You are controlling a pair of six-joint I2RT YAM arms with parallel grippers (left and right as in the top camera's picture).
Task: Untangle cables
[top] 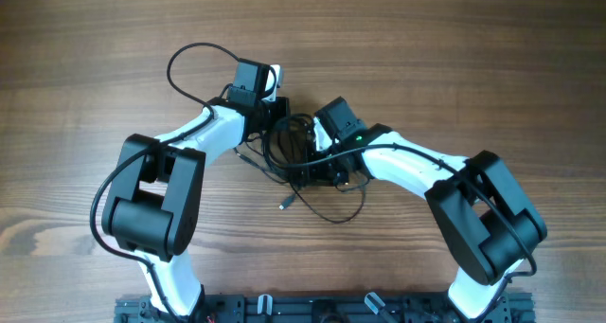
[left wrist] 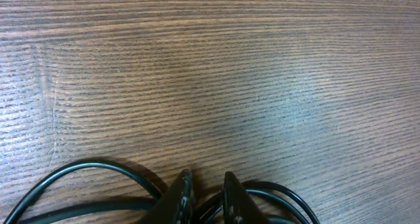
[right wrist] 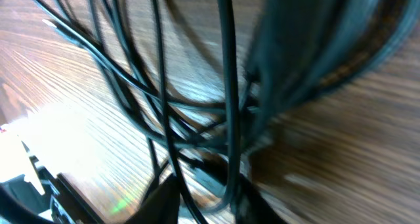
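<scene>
The cables [top: 331, 213] are thin black cords tangled in the middle of the wooden table, with one plug end [top: 282, 206] lying loose toward the front. My left gripper [top: 277, 115] sits at the tangle's upper left edge. In the left wrist view its fingertips [left wrist: 208, 183] stand close together on the wood, with cable loops [left wrist: 98, 165] running in from both sides and into the narrow gap. My right gripper [top: 317, 171] is in the tangle's lower right part. In the blurred right wrist view its jaws [right wrist: 209, 198] stand apart with cable strands [right wrist: 226, 86] passing between them.
A thicker black wire [top: 189, 62] belonging to the left arm loops out at the back left. The arms' mounting rail [top: 331, 309] runs along the front edge. Bare wood table [top: 473, 58] surrounds the tangle.
</scene>
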